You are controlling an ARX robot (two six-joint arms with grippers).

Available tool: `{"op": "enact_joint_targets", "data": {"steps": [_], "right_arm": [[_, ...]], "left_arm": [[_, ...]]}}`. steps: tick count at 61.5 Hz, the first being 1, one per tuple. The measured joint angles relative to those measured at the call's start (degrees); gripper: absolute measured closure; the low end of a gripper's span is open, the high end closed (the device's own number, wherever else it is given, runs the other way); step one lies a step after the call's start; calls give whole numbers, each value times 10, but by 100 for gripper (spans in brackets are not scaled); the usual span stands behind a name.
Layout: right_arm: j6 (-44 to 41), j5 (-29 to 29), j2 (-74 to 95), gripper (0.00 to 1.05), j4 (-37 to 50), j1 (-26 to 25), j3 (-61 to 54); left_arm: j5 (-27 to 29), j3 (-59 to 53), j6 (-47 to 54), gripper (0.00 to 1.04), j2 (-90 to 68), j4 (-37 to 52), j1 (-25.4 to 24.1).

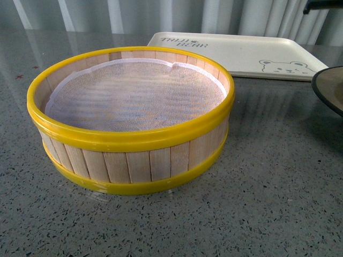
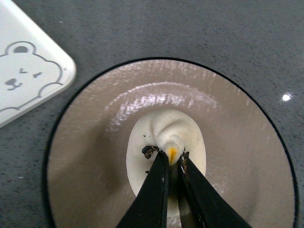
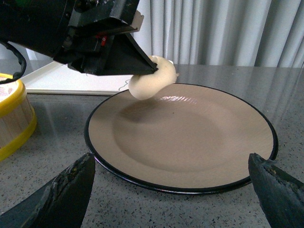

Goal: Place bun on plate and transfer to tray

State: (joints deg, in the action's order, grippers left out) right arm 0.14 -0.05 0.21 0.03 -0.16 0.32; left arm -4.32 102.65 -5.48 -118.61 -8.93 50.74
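left gripper [image 2: 172,159] nearly closed, fingertips pinching the pleated peak of the bun [image 2: 166,137] right at the yellow dot. in right wrist view the bun [image 3: 153,80] hangs clear above the plate [image 3: 190,137], shadow on the brown inner face below it, not touching. plate sits on the grey speckled table [image 1: 268,203], just beside a corner of the tray [image 2: 28,71] with the bear outline. right gripper [image 3: 171,161] spread wide, nothing in it, low by the table with a finger either side of the plate's near rim; cannot tell if it touches. front view: yellow-rimmed steamer basket [image 1: 134,160] with white mesh liner in the middle, tray [image 1: 241,53] behind it, plate edge [image 1: 329,88] at far right
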Motion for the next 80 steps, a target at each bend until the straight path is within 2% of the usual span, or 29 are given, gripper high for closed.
{"op": "enact_joint_targets", "data": {"steps": [11,29,48,75,76,80], "right_arm": [[0,0,0,9,0,0,0],[0,0,0,9,0,0,0],[0,0,0,9,0,0,0],[0,0,0,9,0,0,0],[0,0,0,9,0,0,0],[0,0,0,9,0,0,0]], "left_arm": [[1,-3,8,101,0,3,22],[69,13,52,101,-15,5,31],[41,33,54,101,-27,-16,41],[60,34,70,101,-36,-37,57],[61,34,69,101,-36,-38,57],[69,36,69,87,-36,-38,57]]}}
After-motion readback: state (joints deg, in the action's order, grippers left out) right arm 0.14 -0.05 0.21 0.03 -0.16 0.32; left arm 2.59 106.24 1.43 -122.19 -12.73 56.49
